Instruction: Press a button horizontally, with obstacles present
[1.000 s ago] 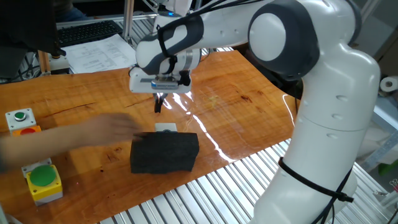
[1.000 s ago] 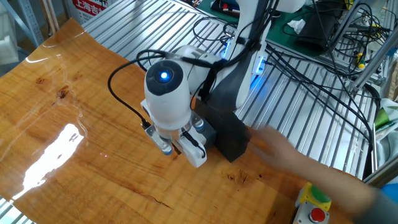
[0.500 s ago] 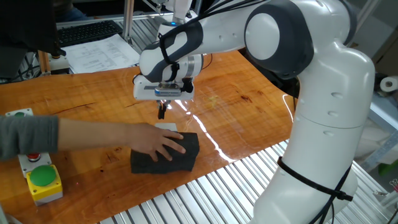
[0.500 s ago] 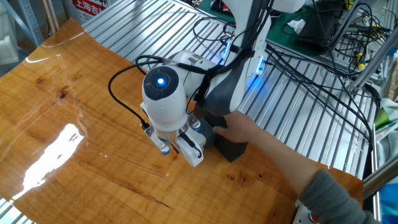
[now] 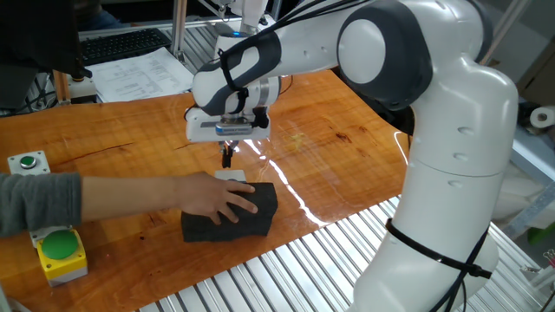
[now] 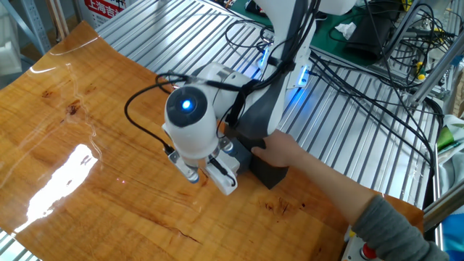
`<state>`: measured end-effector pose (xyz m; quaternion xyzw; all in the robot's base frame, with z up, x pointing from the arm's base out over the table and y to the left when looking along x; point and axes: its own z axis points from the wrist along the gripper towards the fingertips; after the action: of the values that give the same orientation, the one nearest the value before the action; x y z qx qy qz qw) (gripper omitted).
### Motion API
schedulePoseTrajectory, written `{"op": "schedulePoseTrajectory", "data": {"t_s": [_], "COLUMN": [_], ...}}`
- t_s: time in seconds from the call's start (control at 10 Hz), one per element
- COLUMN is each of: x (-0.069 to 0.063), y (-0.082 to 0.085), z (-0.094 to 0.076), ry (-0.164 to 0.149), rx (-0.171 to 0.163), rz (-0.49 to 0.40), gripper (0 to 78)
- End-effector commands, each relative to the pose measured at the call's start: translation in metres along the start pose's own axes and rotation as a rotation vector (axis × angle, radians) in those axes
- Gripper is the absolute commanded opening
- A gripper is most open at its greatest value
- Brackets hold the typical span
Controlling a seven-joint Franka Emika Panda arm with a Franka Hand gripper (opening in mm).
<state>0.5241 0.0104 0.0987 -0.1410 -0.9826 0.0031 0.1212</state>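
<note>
The button [image 5: 231, 175] is a small pale grey-white flat piece lying on the wooden table [image 5: 347, 165], against the far side of the black rectangular block [image 5: 231, 218]. A person's hand [image 5: 217, 198] rests on the block, which also shows in the other fixed view [image 6: 270, 172] with the hand [image 6: 284, 152]. My gripper [image 5: 227, 157] points down just above and behind the button. Its fingertips show as one narrow dark tip with no gap, holding nothing. In the other fixed view the gripper's body [image 6: 190, 123] hides part of the button.
A green round button on a yellow box [image 5: 59, 251] and a green button on a grey box [image 5: 26, 162] stand at the table's left. The person's sleeved arm [image 5: 43, 201] reaches across there. Papers [image 5: 139, 74] lie at the back. Cables [image 6: 348, 80] cover the metal bench.
The person's hand came in from the left and settled on the black block. My gripper moved a little to the right and down toward the button, then almost stopped.
</note>
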Motion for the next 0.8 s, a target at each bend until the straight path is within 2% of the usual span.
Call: {"op": "schedulePoseTrajectory", "data": {"t_s": [0.1, 0.2, 0.3, 0.4, 0.5, 0.8], "x": [-0.0036, -0.0049, -0.0051, -0.0057, -0.0069, -0.0089], "y": [0.0007, 0.0004, 0.0003, 0.0001, -0.0002, 0.0002], "z": [0.0044, 0.0058, 0.0059, 0.0066, 0.0082, 0.0131], "ry": [0.031, 0.049, 0.053, 0.094, 0.112, 0.15], "rx": [0.009, 0.013, 0.014, 0.02, 0.024, 0.031], "rz": [0.002, 0.0, -0.001, -0.006, -0.006, -0.003], "gripper": [0.0, 0.0, 0.0, 0.0, 0.0, 0.0]}}
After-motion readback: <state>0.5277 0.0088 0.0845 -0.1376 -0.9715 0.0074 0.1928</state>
